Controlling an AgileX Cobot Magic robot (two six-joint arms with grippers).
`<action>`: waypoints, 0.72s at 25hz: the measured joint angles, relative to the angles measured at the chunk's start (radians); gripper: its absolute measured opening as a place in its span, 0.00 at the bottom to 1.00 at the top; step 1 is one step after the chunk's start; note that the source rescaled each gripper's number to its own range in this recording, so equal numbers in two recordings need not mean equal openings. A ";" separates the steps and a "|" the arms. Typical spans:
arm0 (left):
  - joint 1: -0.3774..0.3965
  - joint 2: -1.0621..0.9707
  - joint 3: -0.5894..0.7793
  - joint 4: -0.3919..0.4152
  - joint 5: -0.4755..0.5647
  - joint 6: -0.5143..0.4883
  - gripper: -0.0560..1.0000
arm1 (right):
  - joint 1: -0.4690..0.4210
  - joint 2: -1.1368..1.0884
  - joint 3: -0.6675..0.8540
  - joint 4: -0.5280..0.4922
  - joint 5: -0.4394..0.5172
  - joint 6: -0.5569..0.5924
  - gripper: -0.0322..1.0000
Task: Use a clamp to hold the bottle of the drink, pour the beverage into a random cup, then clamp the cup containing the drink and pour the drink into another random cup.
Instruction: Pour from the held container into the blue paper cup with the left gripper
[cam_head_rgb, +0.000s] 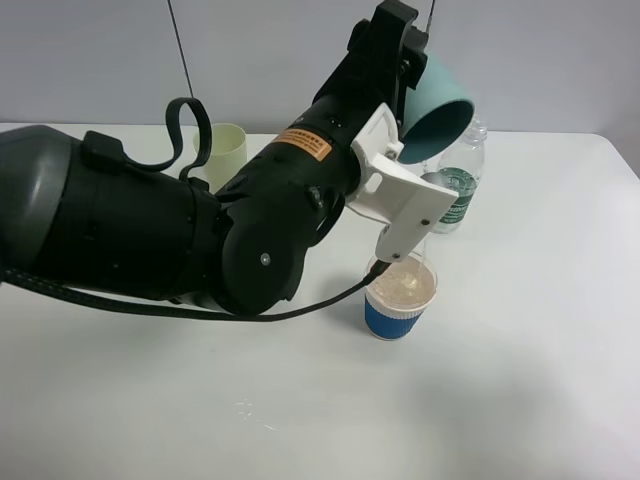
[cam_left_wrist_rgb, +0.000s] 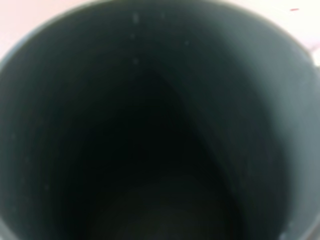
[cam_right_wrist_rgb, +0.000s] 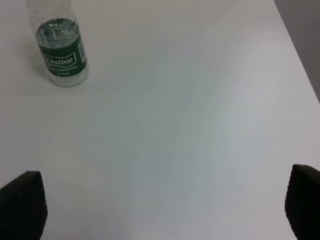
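While the pale teal tumbler (cam_head_rgb: 440, 112) is clamped in the left gripper (cam_head_rgb: 415, 95), it is held high above the white table (cam_head_rgb: 520, 380), tipped well past level. Its outside is seen as plain, smooth pale teal, and its inside as dark green. Its long axis is slanted, with the base raised toward the back wall and the open mouth turned downward and toward the camera, over the blue-sleeved cup (cam_head_rgb: 399, 296). In the left wrist view the frame is filled almost entirely by the dark green interior of the tumbler (cam_left_wrist_rgb: 160, 130), blurred by closeness; the jaws themselves are not shown there, and the grip is read from the high view.

The blue-sleeved cup is stood upright on the table, below the tumbler's mouth and apart from it; its rim is white, its sleeve ribbed, and its pinkish-beige inside is seen with a wet-looking sheen. Just behind it the clear bottle (cam_head_rgb: 458, 185) with the dark green label is stood upright. The right gripper (cam_right_wrist_rgb: 160, 205) is held wide open above bare table, with the bottle (cam_right_wrist_rgb: 60, 47) well apart from it.
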 joint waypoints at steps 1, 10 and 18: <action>0.000 0.000 0.000 0.001 -0.006 0.000 0.07 | 0.000 0.000 0.000 0.000 0.000 0.000 1.00; 0.000 0.000 0.000 -0.032 -0.001 -0.010 0.07 | 0.000 0.000 0.000 0.000 0.000 0.000 1.00; 0.000 -0.066 0.000 -0.163 0.254 -0.255 0.07 | 0.000 0.000 0.000 0.000 0.000 0.000 1.00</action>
